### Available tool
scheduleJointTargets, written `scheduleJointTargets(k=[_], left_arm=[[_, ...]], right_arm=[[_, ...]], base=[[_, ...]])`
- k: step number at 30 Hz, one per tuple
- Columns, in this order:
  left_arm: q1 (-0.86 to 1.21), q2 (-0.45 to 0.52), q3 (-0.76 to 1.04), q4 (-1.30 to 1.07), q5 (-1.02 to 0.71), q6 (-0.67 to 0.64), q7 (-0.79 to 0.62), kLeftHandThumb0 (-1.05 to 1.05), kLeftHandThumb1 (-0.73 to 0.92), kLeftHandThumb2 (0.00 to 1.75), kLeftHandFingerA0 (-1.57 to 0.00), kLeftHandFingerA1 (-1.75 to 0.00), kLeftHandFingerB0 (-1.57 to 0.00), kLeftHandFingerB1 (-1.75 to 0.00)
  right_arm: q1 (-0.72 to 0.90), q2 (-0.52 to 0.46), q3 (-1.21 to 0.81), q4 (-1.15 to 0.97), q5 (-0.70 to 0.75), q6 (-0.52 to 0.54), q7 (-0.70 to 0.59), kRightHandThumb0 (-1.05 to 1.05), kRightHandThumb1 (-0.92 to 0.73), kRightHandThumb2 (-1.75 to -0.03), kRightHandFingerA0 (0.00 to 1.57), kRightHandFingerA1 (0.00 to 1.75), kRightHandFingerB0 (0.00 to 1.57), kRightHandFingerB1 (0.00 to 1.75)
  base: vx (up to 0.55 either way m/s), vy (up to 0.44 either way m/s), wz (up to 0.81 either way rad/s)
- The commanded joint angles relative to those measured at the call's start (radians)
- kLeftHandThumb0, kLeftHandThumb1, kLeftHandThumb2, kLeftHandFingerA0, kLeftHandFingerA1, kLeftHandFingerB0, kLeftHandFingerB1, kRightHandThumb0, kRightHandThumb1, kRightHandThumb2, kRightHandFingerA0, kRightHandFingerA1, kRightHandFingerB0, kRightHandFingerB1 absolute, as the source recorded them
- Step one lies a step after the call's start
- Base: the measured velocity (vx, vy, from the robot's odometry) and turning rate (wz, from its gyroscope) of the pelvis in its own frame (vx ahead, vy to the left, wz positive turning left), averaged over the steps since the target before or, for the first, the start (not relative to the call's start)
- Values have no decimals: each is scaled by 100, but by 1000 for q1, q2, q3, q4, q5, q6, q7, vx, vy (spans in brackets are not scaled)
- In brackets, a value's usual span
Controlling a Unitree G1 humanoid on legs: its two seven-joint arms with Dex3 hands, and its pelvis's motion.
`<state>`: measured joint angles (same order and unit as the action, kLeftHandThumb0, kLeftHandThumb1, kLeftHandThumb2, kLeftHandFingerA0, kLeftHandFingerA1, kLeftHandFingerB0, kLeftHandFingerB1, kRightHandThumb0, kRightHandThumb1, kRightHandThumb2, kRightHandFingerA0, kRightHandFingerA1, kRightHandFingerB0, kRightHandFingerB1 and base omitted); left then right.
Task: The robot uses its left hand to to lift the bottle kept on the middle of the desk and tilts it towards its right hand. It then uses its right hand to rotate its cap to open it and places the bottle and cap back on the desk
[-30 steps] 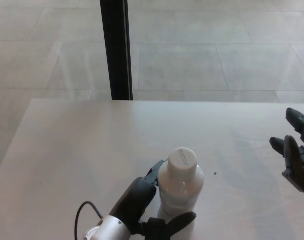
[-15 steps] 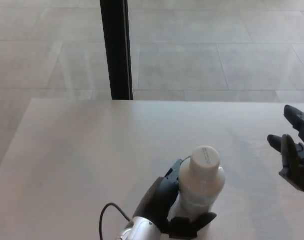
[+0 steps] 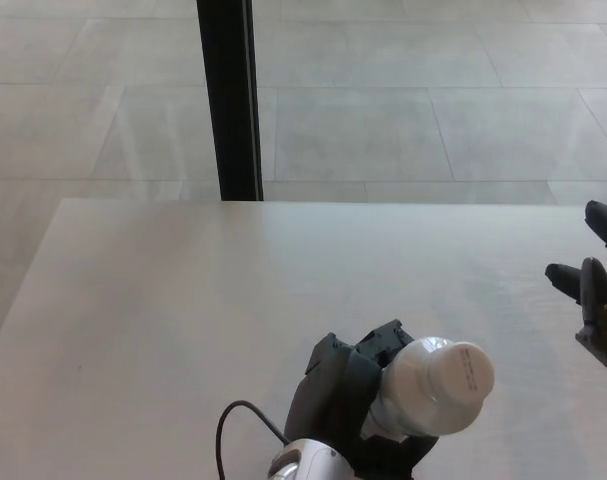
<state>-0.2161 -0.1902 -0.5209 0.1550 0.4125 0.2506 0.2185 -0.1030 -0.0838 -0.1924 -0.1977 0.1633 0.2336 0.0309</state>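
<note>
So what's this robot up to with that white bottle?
The robot's left hand is gripping a white bottle above the pale desk and has it tilted so its white cap points toward the right hand. That right hand waits open at the desk's right edge, well clear of the bottle. The cap is on the bottle, so the unscrewing has not begun.

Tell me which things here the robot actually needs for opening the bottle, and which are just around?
Needed: white bottle, its white cap, left hand gripping the bottle, right hand waiting open, desk.

Just around: black post, tiled floor, black cable.
</note>
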Motion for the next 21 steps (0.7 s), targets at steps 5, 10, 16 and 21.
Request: scheduleJointTargets(k=[5,10,16,21], left_arm=[[57,0,55,-7,-4,24,17,7,58,134,-102,-175,-88,-152],[53,10,86,-27,-1,63,-7,9,58,129,-85,-175,-74,-165],[33,8,123,-23,10,123,3,4,65,108,-81,-175,-72,-147],[27,11,129,-21,24,153,5,2,63,103,-78,-175,-70,-149]], right_arm=[[76,15,17,-27,-14,-6,-15,-55,-73,-62,69,77,43,36],[122,5,64,-46,-46,-33,-1,-53,-54,-89,72,81,35,51],[161,-1,153,-88,-86,-53,20,-54,-62,-59,69,80,43,34],[131,-27,215,-101,-115,-58,39,-52,-58,-58,66,82,37,34]], base=[[0,0,0],[0,0,0],[0,0,0],[0,0,0]])
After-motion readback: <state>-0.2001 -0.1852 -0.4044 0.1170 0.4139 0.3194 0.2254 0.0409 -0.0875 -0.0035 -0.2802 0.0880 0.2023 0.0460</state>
